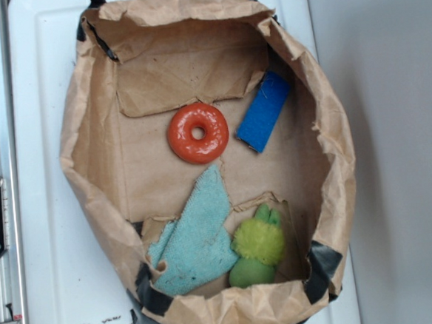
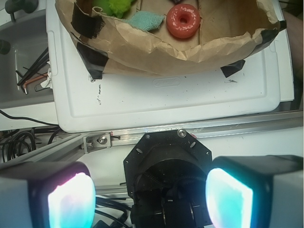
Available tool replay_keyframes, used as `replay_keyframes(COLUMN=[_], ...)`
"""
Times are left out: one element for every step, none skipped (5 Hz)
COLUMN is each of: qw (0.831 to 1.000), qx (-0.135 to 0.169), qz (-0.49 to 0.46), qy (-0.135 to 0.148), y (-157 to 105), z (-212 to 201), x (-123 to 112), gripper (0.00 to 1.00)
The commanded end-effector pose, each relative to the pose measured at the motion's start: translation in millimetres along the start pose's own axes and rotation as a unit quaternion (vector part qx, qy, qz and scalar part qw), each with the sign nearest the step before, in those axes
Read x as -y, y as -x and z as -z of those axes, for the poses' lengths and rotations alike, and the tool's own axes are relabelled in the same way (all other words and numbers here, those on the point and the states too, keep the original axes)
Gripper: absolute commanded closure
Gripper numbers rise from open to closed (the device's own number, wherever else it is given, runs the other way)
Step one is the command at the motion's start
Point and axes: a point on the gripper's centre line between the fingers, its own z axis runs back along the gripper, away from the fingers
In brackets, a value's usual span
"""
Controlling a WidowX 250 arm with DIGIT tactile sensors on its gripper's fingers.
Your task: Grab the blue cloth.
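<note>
The blue cloth (image 1: 195,237) is a pale teal fuzzy rag with a pointed tip, lying on the floor of a brown paper bag (image 1: 91,178), below an orange ring (image 1: 198,133). In the wrist view only a corner of the blue cloth (image 2: 145,20) shows over the bag's rim, far ahead. My gripper (image 2: 149,199) hangs well back from the bag, over the robot's black base (image 2: 166,161). It is open, its glowing pads (image 2: 71,202) wide apart with nothing between them. The gripper does not show in the exterior view.
A rigid deep-blue block (image 1: 264,111) lies at the bag's back right. A green plush toy (image 1: 258,248) sits right beside the cloth. The bag rests on a white board (image 2: 166,95), with an aluminium rail (image 2: 237,126) and loose cables (image 2: 28,71) nearby.
</note>
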Motion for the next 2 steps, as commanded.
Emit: replay_keyframes(qw=[1.000,0.999], qx=[0.000,0.013], qz=[0.000,-0.036], qy=[0.000,-0.017], y=[0,-44], z=[0,16], x=[0,-6], gripper=[0.00,0.00])
